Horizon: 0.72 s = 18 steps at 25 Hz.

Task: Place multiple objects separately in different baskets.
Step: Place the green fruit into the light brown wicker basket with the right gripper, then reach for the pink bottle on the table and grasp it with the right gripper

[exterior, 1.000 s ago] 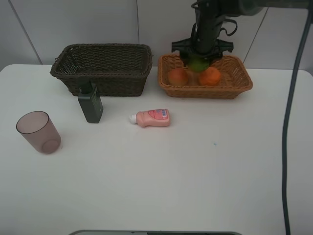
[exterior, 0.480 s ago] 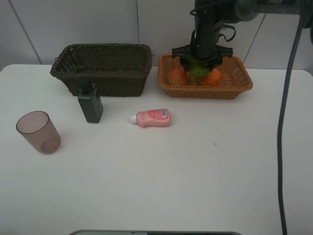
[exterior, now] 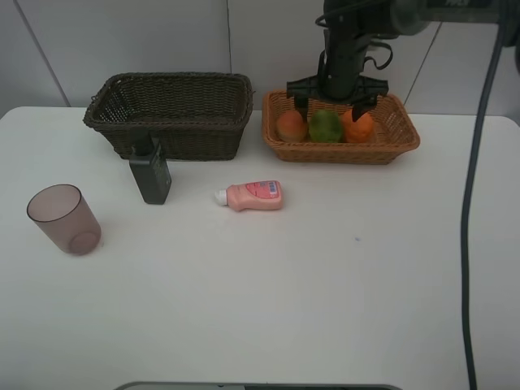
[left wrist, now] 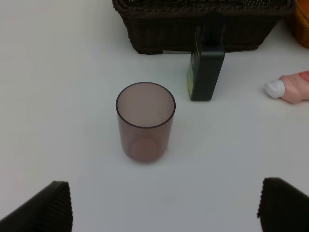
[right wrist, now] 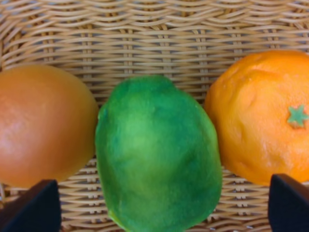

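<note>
My left pincer (left wrist: 164, 208) is spread, facing the upright cup (left wrist: 145, 121). The pink bottle (exterior: 252, 196) lies on the worktop (exterior: 325, 284), long axis left-right, cap pointing left. My right pincer (exterior: 337, 104) is spread over the green fruit (exterior: 325, 126), which lies in the light basket (exterior: 349, 153) between the red-orange fruit (exterior: 291, 126) and the orange (exterior: 358, 127).

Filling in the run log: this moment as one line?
right pincer: open over green fruit | green fruit: in tan basket between orange and red fruit | left pincer: open, facing cup | pink bottle, dark bottle: on table
</note>
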Each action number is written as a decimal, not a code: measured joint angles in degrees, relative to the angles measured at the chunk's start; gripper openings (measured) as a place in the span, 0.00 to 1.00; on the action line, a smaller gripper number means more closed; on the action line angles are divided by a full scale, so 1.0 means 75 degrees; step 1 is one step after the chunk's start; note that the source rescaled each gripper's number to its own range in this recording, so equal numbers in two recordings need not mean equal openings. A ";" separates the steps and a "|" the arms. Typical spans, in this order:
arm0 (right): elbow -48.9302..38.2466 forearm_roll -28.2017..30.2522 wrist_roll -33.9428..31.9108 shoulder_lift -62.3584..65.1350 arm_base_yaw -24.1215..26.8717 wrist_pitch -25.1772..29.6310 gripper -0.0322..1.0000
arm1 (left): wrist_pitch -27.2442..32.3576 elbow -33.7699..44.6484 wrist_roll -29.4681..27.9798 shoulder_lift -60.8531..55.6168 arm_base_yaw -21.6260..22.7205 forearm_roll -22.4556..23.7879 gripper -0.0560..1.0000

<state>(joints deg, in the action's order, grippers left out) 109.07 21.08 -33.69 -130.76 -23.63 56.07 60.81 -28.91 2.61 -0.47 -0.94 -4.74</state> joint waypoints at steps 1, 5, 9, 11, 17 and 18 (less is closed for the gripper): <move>0.0000 -0.0016 0.0000 0.0029 0.0000 0.0008 0.89 | 0.0000 0.0000 0.0000 0.0000 0.0000 0.0000 0.99; 0.0000 -0.0145 0.0259 0.0247 -0.0007 0.0106 0.89 | 0.0000 0.0000 0.0000 0.0000 0.0000 0.0000 0.99; 0.0000 -0.0535 0.1182 0.0500 -0.0143 0.0385 0.89 | 0.0000 0.0000 0.0000 0.0000 0.0000 0.0000 0.99; 0.0000 -0.0792 0.1840 0.0567 -0.0309 0.0598 0.89 | 0.0000 0.0000 0.0000 0.0000 0.0000 0.0000 0.99; 0.0000 -0.1773 0.4050 0.0698 -0.1027 0.1016 0.89 | 0.0000 0.0000 0.0000 0.0000 0.0000 0.0000 0.99; 0.0000 -0.1807 0.4404 0.0734 -0.1206 0.1059 0.89 | 0.0000 0.0000 0.0000 0.0000 0.0000 0.0000 0.99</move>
<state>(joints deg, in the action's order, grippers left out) 109.07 7.52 -0.66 -125.25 -32.68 64.01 60.81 -28.91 2.61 -0.47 -0.94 -4.74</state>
